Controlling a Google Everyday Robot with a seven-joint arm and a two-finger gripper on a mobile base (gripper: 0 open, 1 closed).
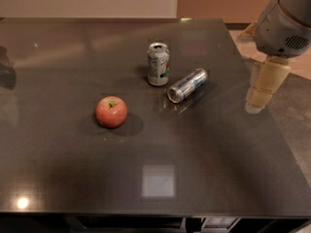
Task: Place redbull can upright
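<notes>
The redbull can is slim and silver-and-blue. It lies on its side on the dark table, right of centre, with its open silver end facing front-left. My gripper hangs at the right edge of the table, its cream fingers pointing down. It is well to the right of the can, apart from it, and holds nothing that I can see.
A wider white-and-green soda can stands upright just behind and left of the lying can. A red apple sits left of centre. The table's right edge runs just under the gripper, with tan floor beyond it.
</notes>
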